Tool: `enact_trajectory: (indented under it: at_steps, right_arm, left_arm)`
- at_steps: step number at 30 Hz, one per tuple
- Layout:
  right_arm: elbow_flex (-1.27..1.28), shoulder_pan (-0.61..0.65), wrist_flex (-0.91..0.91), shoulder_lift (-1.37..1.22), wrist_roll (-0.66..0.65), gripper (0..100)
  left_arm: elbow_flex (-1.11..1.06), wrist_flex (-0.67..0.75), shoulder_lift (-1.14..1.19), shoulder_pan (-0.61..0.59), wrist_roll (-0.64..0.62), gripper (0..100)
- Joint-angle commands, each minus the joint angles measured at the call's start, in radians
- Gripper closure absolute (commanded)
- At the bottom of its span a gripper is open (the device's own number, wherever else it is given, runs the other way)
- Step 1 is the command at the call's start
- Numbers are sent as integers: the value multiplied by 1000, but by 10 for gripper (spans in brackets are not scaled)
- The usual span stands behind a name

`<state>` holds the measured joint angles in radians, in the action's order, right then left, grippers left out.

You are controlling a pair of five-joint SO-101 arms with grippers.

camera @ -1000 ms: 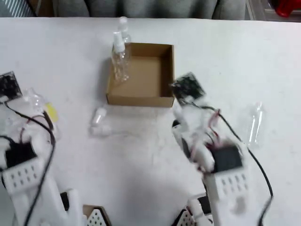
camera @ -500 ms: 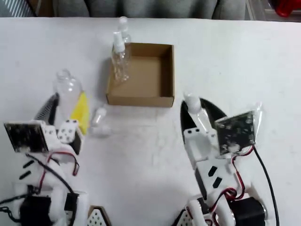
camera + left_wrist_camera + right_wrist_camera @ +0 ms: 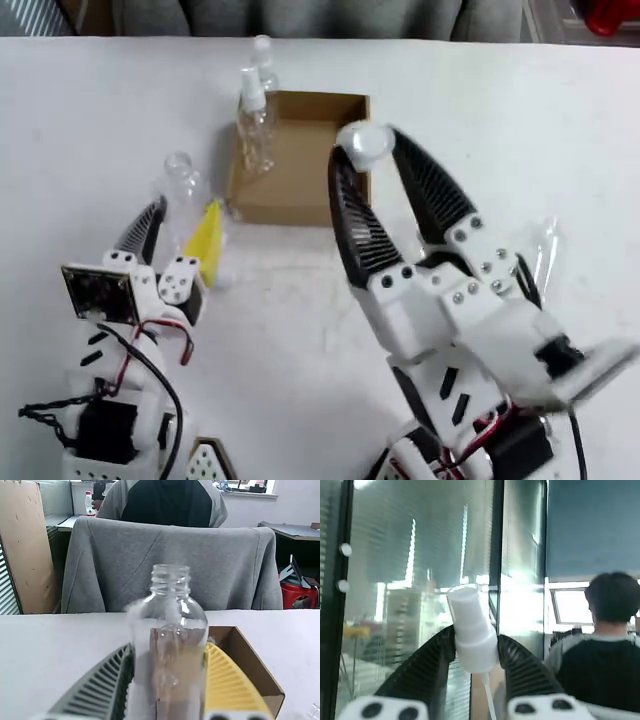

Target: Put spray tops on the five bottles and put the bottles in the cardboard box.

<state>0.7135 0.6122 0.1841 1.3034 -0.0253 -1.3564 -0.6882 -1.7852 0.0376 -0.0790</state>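
Lifted high off the bench (image 3: 520,120) within the last second: right tool (image 3: 366,152), clamped on a spray top (image 3: 364,140), dip tube hanging free below the cap. Half a second back, low near the bench with the same top.

Shifted less: left tool (image 3: 183,215), closed on an open-necked bottle (image 3: 180,190) held upright, carried a little toward the cardboard box (image 3: 275,212).

Unmoved: 1 capped bottle (image 3: 255,125) at the box's left wall, inside or outside cannot be told; 1 more bottle (image 3: 262,55) inside the box, at its back left corner; 1 uncapped bottle (image 3: 540,255) lying at the right.

Judged meaning: top and neck both in grasp but well apart, so probably lining up to seat the top. Boxing of all 5 not yet done.
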Motion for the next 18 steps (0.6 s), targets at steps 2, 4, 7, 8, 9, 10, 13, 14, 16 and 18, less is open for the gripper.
enact_trajectory:
  at_steps: [2, 4, 7, 8, 9, 10, 13, 14, 16, 18]
  right_arm:
    - [-190, 50, -185, -176, 11, 981]
    - [-276, 51, -186, -251, 11, 981]
    - [-358, 53, -189, -349, 11, 981]
    - [-373, 58, -189, -371, 12, 981]
    - [-379, 59, -186, -389, 18, 981]
    - [-376, 59, -185, -398, 20, 982]
    - [-298, 53, -119, -383, 20, 982]
    - [-279, 58, -107, -384, 17, 981]
    - [-276, 82, -114, -394, 18, 981]
    - [-305, 93, -104, -401, 20, 982]
  left_arm:
    - [2, 38, -39, 10, -12, 947]
    - [-2, 38, -39, 12, -12, 947]
    - [-2, 41, -39, 12, -12, 947]
    - [-3, 38, -39, 12, -12, 947]
    - [-3, 37, -39, 12, -12, 947]
    - [-6, 37, -39, 12, -12, 947]
    - [-49, 44, -39, 12, -12, 947]
    - [-61, 44, -39, 12, -11, 947]
    - [-86, 46, -39, 12, -9, 947]
    - [-110, 89, -39, 12, -8, 947]
